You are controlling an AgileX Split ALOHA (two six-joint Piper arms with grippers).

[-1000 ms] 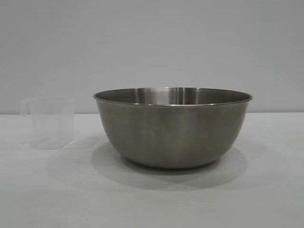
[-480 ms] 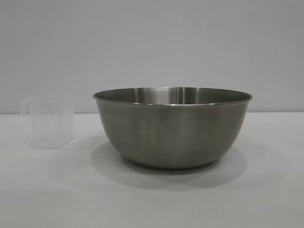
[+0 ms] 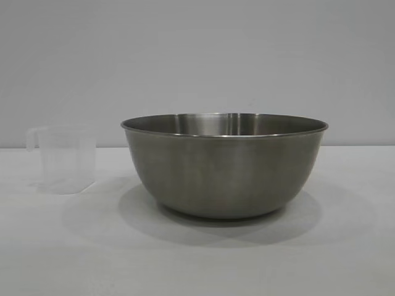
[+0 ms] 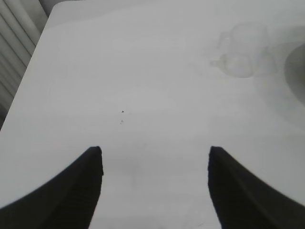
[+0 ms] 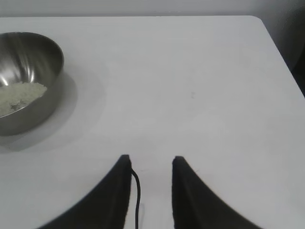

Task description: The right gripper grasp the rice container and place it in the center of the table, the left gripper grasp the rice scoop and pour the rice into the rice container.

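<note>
The rice container, a large steel bowl, stands upright in the middle of the white table. The right wrist view shows the rice container holding a heap of off-white rice. To the bowl's left, a little apart, the rice scoop stands upright, a clear cup that looks empty. Neither gripper appears in the exterior view. My left gripper is open over bare table, well back from the rice scoop. My right gripper is open with nothing between its fingers, well away from the bowl.
A thin black cable runs along one finger of the right gripper. The left wrist view shows the table's side edge with a ribbed wall beyond it. The table's far corner shows in the right wrist view.
</note>
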